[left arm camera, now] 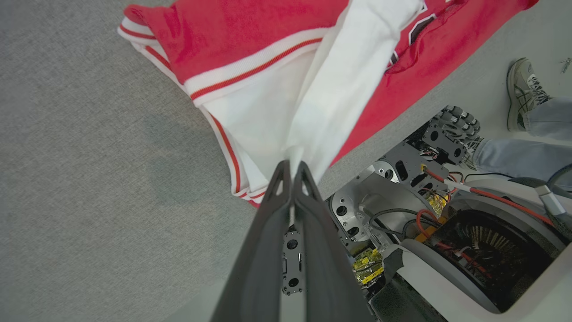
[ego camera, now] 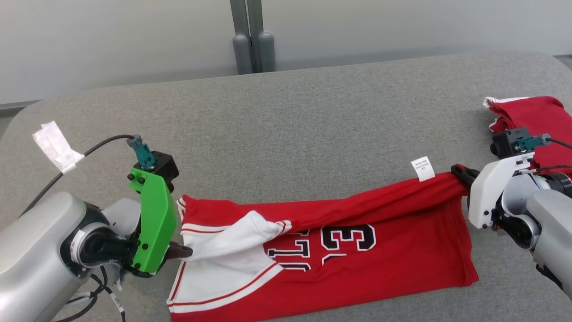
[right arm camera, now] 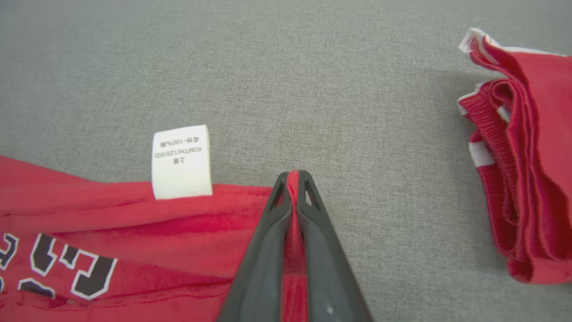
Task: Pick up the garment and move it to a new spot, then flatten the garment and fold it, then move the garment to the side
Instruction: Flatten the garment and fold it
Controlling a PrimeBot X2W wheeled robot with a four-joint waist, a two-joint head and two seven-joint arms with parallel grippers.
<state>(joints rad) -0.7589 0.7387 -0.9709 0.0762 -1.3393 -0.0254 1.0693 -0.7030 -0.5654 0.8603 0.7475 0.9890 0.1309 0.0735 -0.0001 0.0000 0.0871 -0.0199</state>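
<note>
Wiring and metal of the robot's own base showed nearest, at four o'clock in the left wrist view, with a person's shoe and trouser leg on the floor at two o'clock. Past that, the garment, a red jersey with white trim and black numerals, lay at six o'clock in the head view on the grey padded table, reaching its near edge. At eight o'clock the left gripper was pinched tight on the white fabric. At three o'clock the right gripper was clamped on the red edge. A fold stretched between them. A white care label stuck up just beside the right fingertips. Behind that gripper, at two o'clock, a folded pile of red clothing lay apart from the held garment. A scrap of white tape clung to a black cable at ten o'clock. Two grey posts stood beyond the far edge at twelve o'clock.
</note>
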